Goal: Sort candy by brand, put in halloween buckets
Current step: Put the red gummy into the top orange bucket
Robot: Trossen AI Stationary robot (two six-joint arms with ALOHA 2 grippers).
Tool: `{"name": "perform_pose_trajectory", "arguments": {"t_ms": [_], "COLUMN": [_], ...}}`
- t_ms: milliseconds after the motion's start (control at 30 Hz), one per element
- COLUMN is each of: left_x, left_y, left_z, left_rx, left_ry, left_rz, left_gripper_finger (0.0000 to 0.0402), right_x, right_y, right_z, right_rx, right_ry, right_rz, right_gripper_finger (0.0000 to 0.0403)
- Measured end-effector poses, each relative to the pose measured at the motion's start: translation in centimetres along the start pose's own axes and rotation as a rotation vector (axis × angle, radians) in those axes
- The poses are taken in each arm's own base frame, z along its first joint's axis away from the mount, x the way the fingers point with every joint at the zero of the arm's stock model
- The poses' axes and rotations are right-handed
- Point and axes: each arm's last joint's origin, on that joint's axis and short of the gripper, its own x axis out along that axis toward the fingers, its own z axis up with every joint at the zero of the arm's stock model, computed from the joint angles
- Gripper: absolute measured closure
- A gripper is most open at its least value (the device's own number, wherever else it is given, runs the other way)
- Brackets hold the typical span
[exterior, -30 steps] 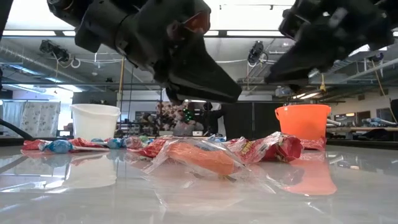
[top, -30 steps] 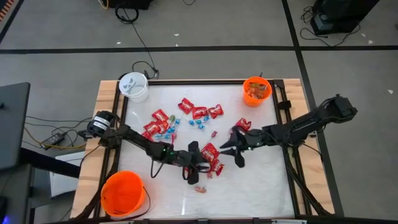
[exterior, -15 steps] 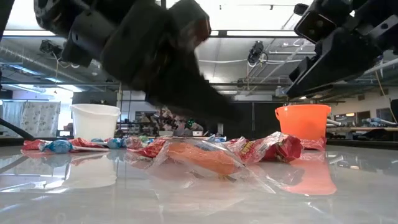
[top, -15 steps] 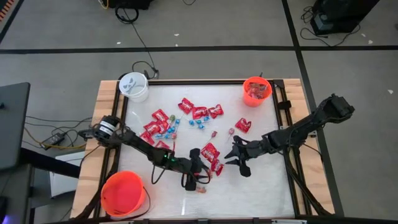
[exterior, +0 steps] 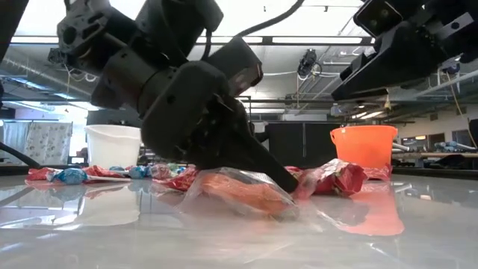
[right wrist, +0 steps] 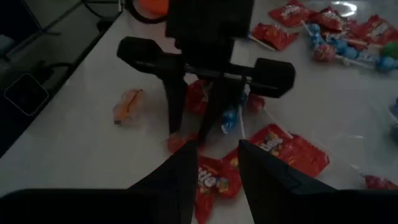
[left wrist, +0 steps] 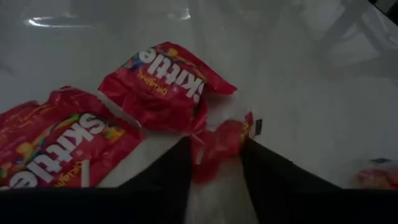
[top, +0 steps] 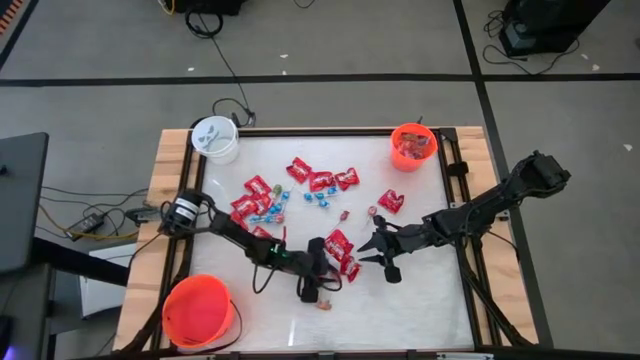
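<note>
Overhead, table-level and two close wrist cameras share the candy (top: 318, 182)

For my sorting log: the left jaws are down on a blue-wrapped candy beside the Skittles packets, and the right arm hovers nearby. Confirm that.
One thing is wrong: the candy between the left gripper's jaws is red-wrapped, not blue, as the left wrist view shows. It does lie beside the Skittles packets, and the right gripper does hover nearby.
</note>
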Motion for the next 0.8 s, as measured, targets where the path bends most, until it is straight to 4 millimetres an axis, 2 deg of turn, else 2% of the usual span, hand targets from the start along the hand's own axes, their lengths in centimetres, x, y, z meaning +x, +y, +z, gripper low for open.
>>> {"name": "perform_pose_trajectory", "arguments": {"t_ms": [167,233,400,567,733,800], "left_x": [-0.4,-0.7,-1.5,-3.1,-6.4,-8.2], "left_y": [0.9,1.4,1.8,2.0,3.8,4.7], "left_z": [0.7,1.2,2.5,4.6,7.9,9.6], "left_rx": [-0.026,-0.052,-0.052,-0.020,-0.015,-0.031], "left_ry": [-0.005,-0.019,-0.090,-0.138,-0.204,-0.256], "left_rz": [0.014,0.054,0.159,0.189,0.288,0.311], "left_gripper_finger": [0.0372,0.0391,0.0378,0.0385,0.0389,0.0389], "right_x": [0.1,0.4,0.9,0.3,-2.1,-3.0], "right_y": [0.2,0.6,1.9,2.2,2.6,2.2], "right_z": [-0.1,-0.1,0.4,1.6,6.1,7.5], "right_rx": [0.107,0.084,-0.053,-0.099,-0.079,-0.082], "right_ry": [0.004,-0.021,-0.154,-0.267,-0.533,-0.569], "right_rz": [0.031,0.028,-0.011,-0.024,0.010,-0.076], "right_gripper_finger": [0.0277,0.0277,0.0273,0.0263,0.0264,0.0266]}}
